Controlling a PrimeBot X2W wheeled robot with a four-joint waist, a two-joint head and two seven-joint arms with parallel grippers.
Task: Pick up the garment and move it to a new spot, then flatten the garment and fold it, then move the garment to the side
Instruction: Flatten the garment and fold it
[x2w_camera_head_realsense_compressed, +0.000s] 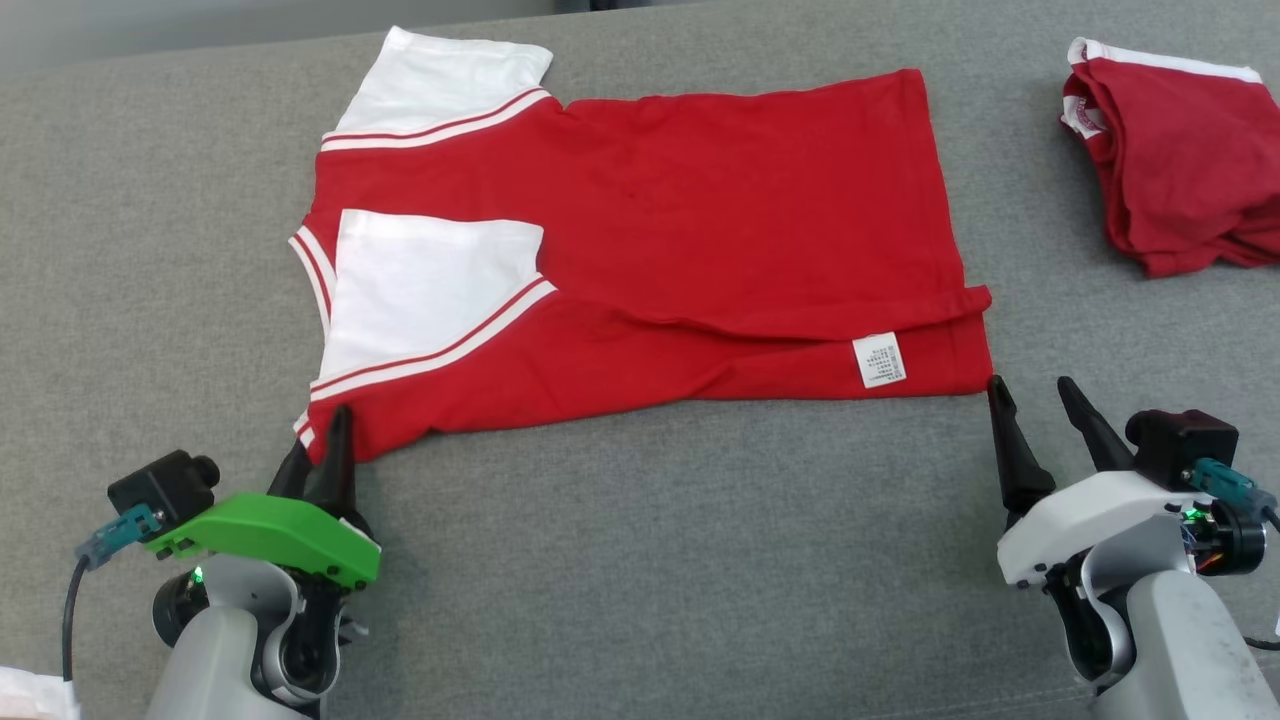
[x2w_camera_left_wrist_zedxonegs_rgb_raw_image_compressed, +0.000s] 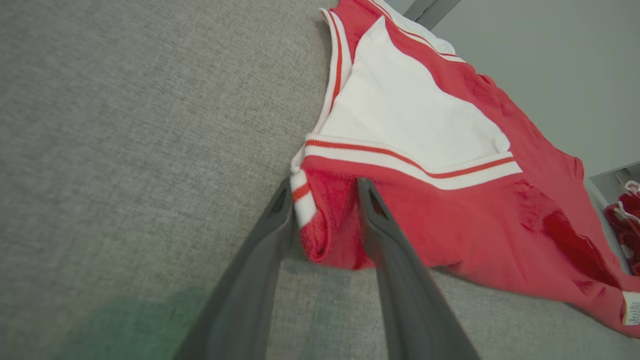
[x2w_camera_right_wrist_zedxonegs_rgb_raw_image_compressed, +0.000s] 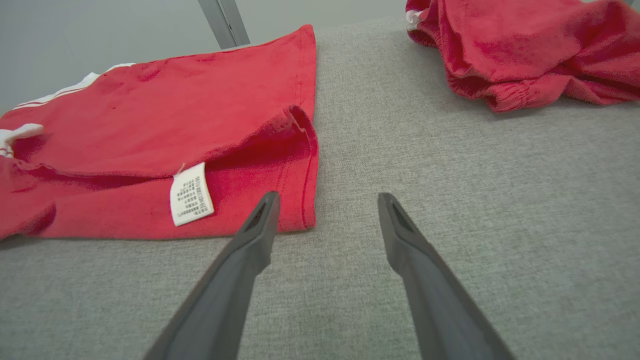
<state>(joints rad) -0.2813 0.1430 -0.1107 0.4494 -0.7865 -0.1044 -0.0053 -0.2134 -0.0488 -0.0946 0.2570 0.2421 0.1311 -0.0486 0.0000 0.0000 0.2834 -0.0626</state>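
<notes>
My left fingers (x2w_camera_left_wrist_zedxonegs_rgb_raw_image_compressed: 385, 235) bracket the bunched collar-end corner of the garment (x2w_camera_head_realsense_compressed: 700, 220); I cannot tell whether they actually pinch it. My right fingers (x2w_camera_right_wrist_zedxonegs_rgb_raw_image_compressed: 252, 235) stand spread and unloaded, one tip just beside the hem corner. I judge that this gives each end a hold for folding. The garment lies flat on the surface (x2w_camera_head_realsense_compressed: 640, 560) beyond both, its long axis running from one pair of fingers to the other.

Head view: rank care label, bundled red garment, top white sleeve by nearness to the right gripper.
1. Care label, just left of the right gripper.
2. Bundled red garment, beyond it, far right.
3. Top white sleeve, far left.
</notes>
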